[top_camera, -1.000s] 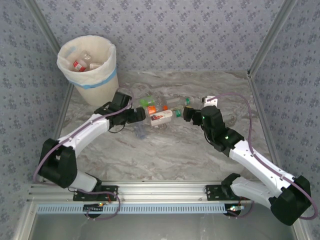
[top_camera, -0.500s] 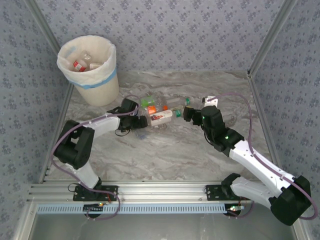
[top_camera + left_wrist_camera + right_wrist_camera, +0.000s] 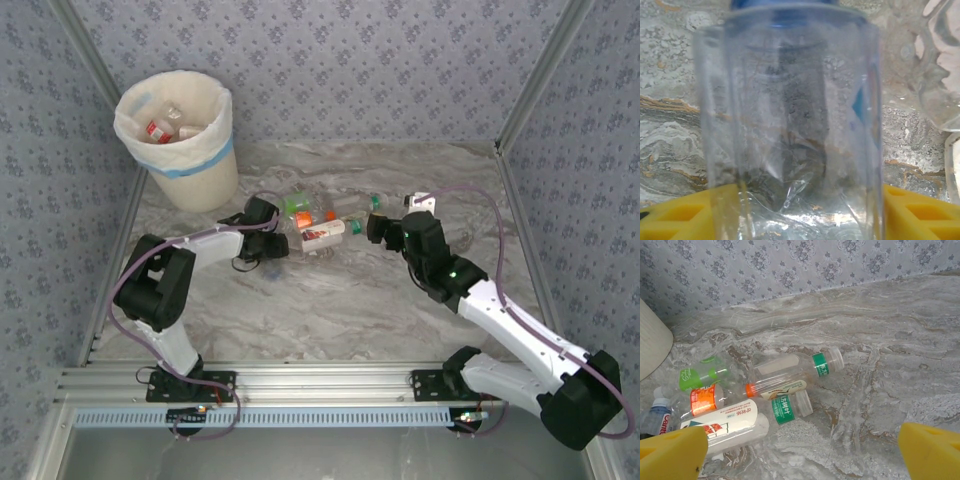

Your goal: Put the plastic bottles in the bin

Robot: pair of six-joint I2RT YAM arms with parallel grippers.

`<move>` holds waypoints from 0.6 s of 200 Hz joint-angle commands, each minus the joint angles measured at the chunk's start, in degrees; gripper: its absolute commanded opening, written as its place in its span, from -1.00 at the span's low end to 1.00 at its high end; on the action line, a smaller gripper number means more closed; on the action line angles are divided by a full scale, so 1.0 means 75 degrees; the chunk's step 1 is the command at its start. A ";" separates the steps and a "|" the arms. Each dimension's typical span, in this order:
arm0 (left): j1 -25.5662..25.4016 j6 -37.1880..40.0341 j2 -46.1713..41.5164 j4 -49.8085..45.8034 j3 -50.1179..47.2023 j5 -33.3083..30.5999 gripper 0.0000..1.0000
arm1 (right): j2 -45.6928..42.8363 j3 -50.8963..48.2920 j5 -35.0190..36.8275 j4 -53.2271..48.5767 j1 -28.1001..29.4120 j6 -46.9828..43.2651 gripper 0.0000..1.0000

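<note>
A clear plastic bottle with a blue cap stands between the yellow fingers of my left gripper, which are closing on it. In the top view the left gripper is at the left edge of the pile of plastic bottles. My right gripper hovers open at the pile's right edge. In the right wrist view its fingertips frame a green-banded bottle, an orange-capped one and a white-labelled one. The cream bin stands at the back left.
Several bottles lie inside the bin's white liner. Patterned walls close the table at the back and both sides. Bare marble stretches between the pile and the arm bases. The bin's wall shows at the left of the right wrist view.
The left gripper has moved down at the pile's left edge and begun closing from wide open on the blue-capped bottle. The right arm has not moved.
</note>
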 commanded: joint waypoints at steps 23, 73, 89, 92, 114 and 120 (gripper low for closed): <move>-0.0061 0.0220 -0.0421 0.0163 -0.0137 0.0178 0.01 | 0.0131 0.0098 -0.0038 -0.0063 -0.0053 0.0189 1.00; -0.0064 0.0234 -0.0941 0.0046 -0.0256 0.0278 -0.04 | 0.0162 0.0107 -0.0052 -0.0014 -0.0052 0.0202 1.00; -0.0076 0.0297 -0.1202 0.0048 -0.0303 0.0348 -0.06 | 0.0193 0.0120 -0.0086 0.0015 -0.0053 0.0201 1.00; -0.0073 0.0307 -0.1259 0.0050 -0.0312 0.0349 -0.05 | 0.0200 0.0116 -0.0096 0.0013 -0.0053 0.0201 1.00; -0.0076 0.0459 -0.1726 0.0166 -0.0423 0.0382 -0.07 | 0.0233 0.0091 -0.0331 0.0190 -0.0053 0.0106 1.00; -0.0076 0.0506 -0.1887 0.0236 -0.0475 0.0415 -0.07 | 0.0230 0.0068 -0.0480 0.0302 -0.0053 0.0038 1.00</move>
